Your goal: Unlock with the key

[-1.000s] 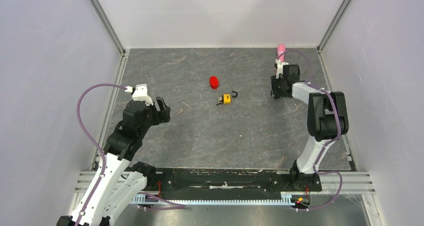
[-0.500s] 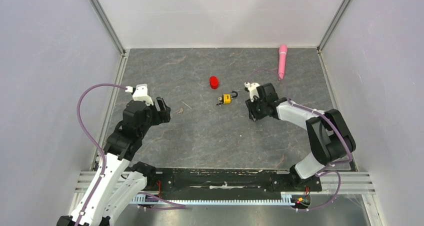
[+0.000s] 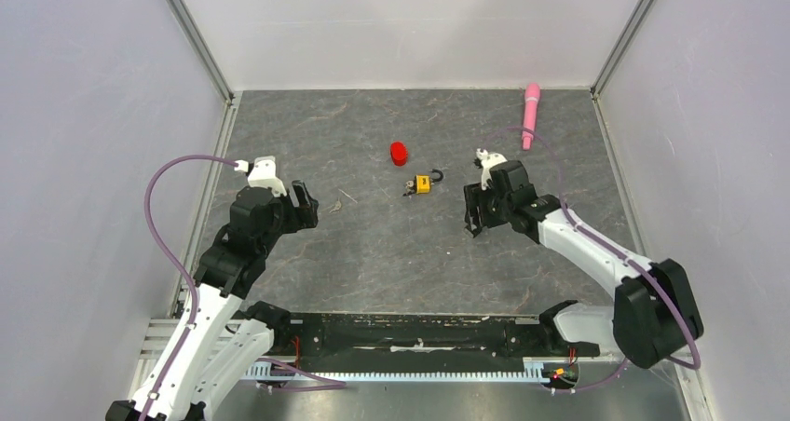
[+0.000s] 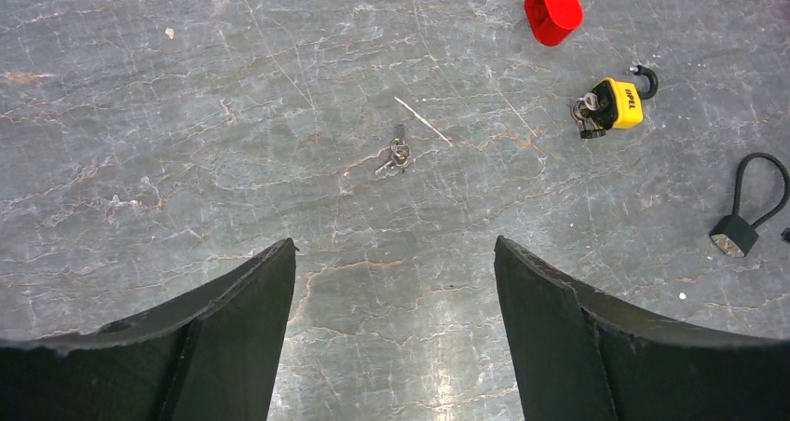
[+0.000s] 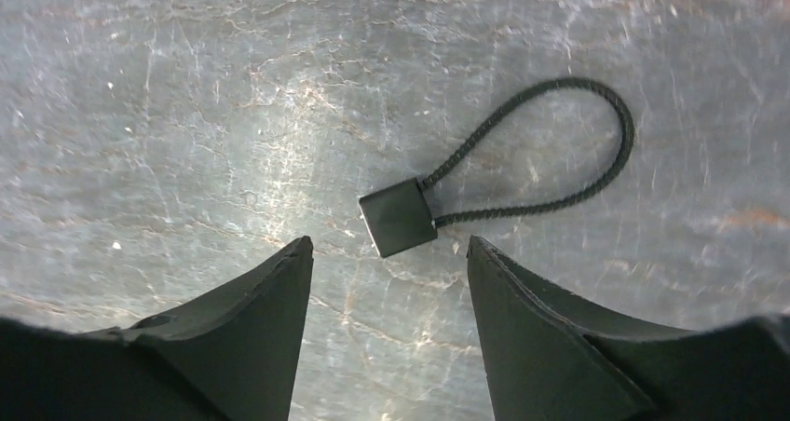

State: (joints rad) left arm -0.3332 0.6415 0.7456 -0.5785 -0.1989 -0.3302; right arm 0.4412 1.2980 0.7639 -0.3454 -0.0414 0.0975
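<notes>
Key (image 4: 399, 153) lay toward the worktop's (image 3: 373, 263) left edge. Left gripper (image 4: 395, 246) spread wide; right gripper (image 3: 473, 218) parted over black cord (image 5: 399, 218).

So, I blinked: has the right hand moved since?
Yes: the right hand left the pink plastic pen, coming leftward and nearer, toward the small yellow padlock.

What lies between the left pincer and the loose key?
Nothing: only bare grey tabletop separates the left pincer from the key, as the left wrist view shows.

A robotics lab test cell: plain pale lilac panel walls (image 3: 84, 114) and aluminium extrusion posts (image 3: 194, 39) enclose the grey stone-patterned desk (image 3: 391, 253).
</notes>
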